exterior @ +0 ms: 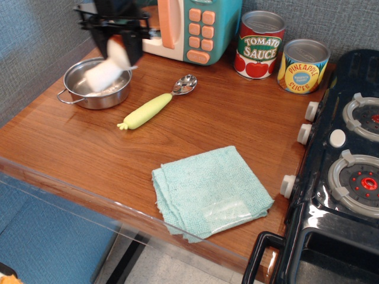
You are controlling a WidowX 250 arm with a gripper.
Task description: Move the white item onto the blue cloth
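The toy mushroom has a thick white stem and a reddish-brown cap. It hangs tilted in my gripper, stem pointing down-left, lifted just above the small metal pot at the back left of the table. The gripper is shut on the mushroom's cap end, which the black fingers mostly hide. The blue cloth, a folded pale teal terry square, lies flat near the table's front edge, well to the right and front of the gripper.
A yellow-green handled spoon lies between pot and cloth. A toy microwave stands at the back, with a tomato sauce can and pineapple can beside it. A toy stove fills the right side.
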